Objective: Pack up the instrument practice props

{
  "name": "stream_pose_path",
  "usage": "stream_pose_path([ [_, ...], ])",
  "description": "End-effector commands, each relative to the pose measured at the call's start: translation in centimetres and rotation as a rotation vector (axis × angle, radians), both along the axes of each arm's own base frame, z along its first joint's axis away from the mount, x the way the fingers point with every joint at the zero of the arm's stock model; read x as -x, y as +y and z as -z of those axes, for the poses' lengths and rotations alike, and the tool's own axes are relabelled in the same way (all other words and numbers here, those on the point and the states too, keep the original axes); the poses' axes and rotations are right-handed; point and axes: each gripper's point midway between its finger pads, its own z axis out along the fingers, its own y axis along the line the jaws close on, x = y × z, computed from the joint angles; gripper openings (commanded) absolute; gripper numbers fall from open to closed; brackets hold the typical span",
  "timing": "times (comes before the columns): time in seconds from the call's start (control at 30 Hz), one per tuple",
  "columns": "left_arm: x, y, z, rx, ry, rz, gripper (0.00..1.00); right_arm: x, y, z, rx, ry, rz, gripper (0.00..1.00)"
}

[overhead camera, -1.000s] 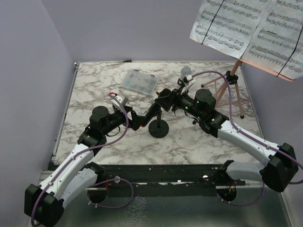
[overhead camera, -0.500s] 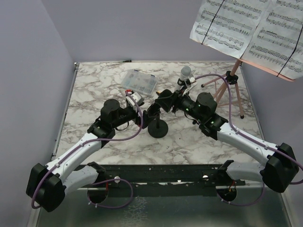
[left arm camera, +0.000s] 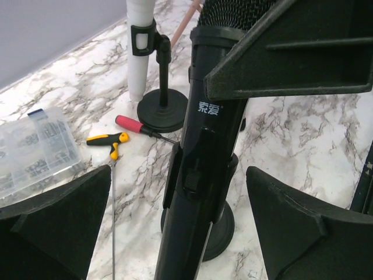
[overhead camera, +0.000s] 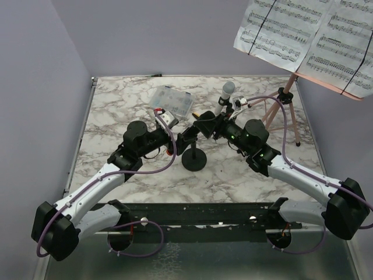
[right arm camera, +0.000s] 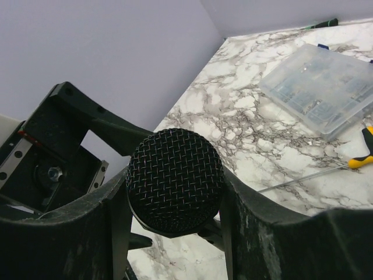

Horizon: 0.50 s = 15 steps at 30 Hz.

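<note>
Two mics are counted: a black mic (left arm camera: 204,146), tilted in a clip at frame centre, and a grey-headed mic (overhead camera: 227,89), just above centre in the top view. Two round-based holders are seen. The near holder (left arm camera: 224,233) sits under the black mic and the far holder (left arm camera: 162,108) carries the grey-headed one. One pink tripod (overhead camera: 278,111) stands at the right w/ sheet music (overhead camera: 303,35) spread on its desk at upper right; the page count cannot be told. One plastic box (overhead camera: 171,101), one red screwdriver (left arm camera: 131,123) and one yellow screwdriver (left arm camera: 108,140) lie on the table (overhead camera: 116,105).

The left gripper (left arm camera: 178,175) is spread wide, w/ fingers either side of the black mic's body and a gap on both sides. The right gripper (right arm camera: 175,192) is pinched on that mic's mesh head, w/ fingers pressed to both sides.

That pinch is shown only by the right wrist cam and the left fingers' gaps only by the left wrist cam. The red screwdriver is also seen only there — just beside the far holder's base. The sheet music is seen only from above.

The tripod stands close to the table's right edge and the box is near the top edge. Bare marble is seen at left and along the bottom of the top view.
</note>
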Motion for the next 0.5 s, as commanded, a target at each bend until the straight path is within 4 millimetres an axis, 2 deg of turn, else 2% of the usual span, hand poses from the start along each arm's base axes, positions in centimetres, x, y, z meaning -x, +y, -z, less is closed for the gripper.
stream_pose_path([
  [0.0,0.2,0.8,-0.8,0.053,0.012,-0.062,0.99,0.0,-1.0,5.0,0.034,0.183,0.071,0.01],
  [0.27,1.1,1.5,0.3,0.024,0.018,-0.056,0.98,0.1,-0.7,4.9,0.025,0.169,0.053,0.01],
  [0.47,0.0,0.7,0.7,-0.035,-0.004,-0.037,0.98,0.7,-0.3,5.1,0.02,0.164,0.012,0.07],
])
